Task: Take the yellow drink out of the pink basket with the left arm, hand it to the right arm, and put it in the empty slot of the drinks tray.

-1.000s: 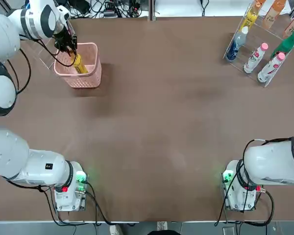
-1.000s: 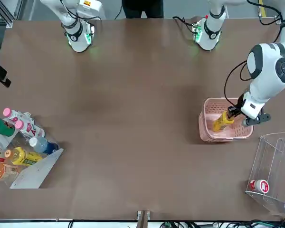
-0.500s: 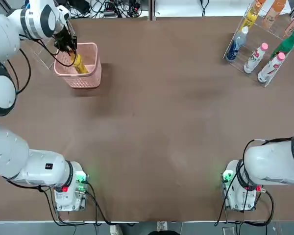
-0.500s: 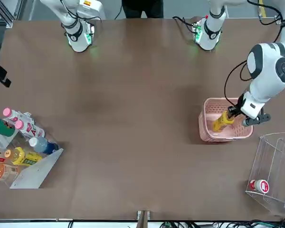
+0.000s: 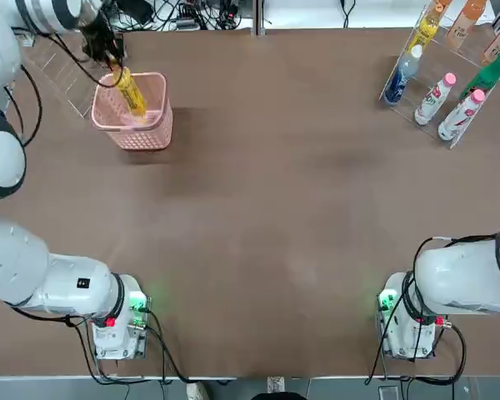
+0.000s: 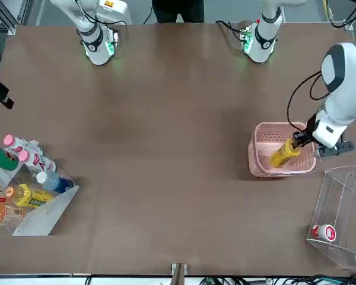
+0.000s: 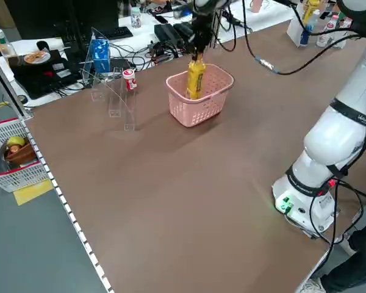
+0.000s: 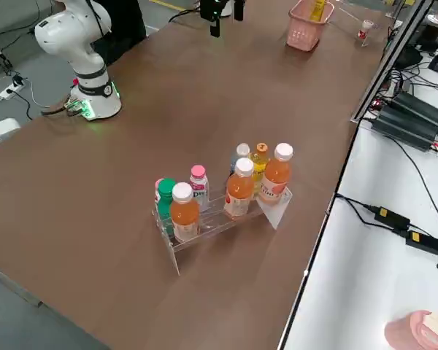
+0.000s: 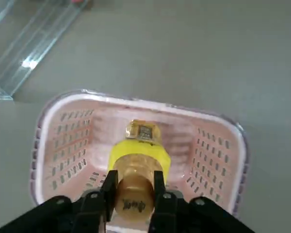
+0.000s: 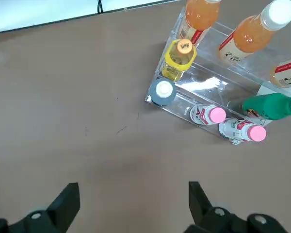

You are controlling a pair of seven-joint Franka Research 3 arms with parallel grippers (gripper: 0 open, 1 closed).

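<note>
Where the left gripper point(image 9: 135, 194) grips, yellow drink point(image 9: 139, 158).

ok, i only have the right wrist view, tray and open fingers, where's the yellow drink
Observer: The left gripper has the yellow drink by its cap, over at the pink basket.
Operator: clear of the basket yet
Observer: No, its lower part is still down inside the basket walls in the left side view.
Operator: anything near that basket i should know about
Observer: Yes, a clear rack stands beside it, with a red-and-white capped item in it.
</note>
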